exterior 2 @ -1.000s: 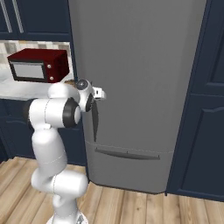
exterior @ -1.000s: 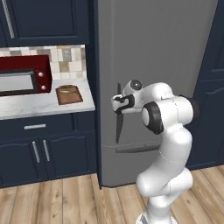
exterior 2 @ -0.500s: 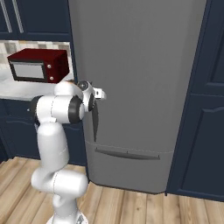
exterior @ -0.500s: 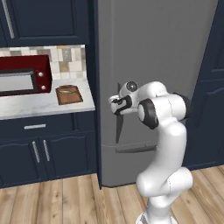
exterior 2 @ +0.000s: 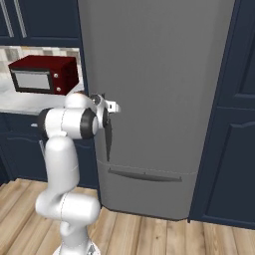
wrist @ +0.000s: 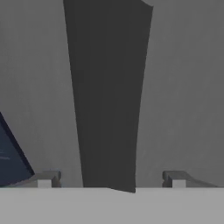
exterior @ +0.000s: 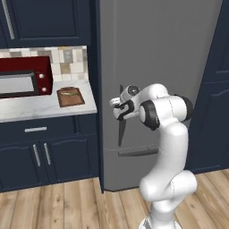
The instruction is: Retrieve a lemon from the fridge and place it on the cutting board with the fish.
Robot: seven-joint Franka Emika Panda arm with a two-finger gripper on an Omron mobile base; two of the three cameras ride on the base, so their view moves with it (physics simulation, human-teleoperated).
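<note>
- In the hand view, your gripper (wrist: 111, 181) has a finger tip low on each side of the frame and the dark door handle (wrist: 109, 100) running up the centre between them. The jaws stand wide with a gap on both sides of the handle, so you have hold of nothing yet.
- In the left base view the gripper (exterior: 117, 107) sits mid-frame at the upper end of the handle (exterior: 121, 132), against the closed fridge (exterior: 156, 67).
- Judge the handle as rigid, smooth and probably slick. Close squarely across its narrow width, near the top where you are now, and expect a heavy door that swings on a hinge rather than pulling straight.
- The lemon must be behind that shut door; you cannot tell which shelf. Treat it as light, firm and apt to roll, so grip it across its middle.
- Farther off, at left centre, the cutting board (exterior: 70, 96) lies on the counter (exterior: 40, 107) with the fish (exterior: 68, 93) on it, just beside the red microwave (exterior: 24, 77).
</note>
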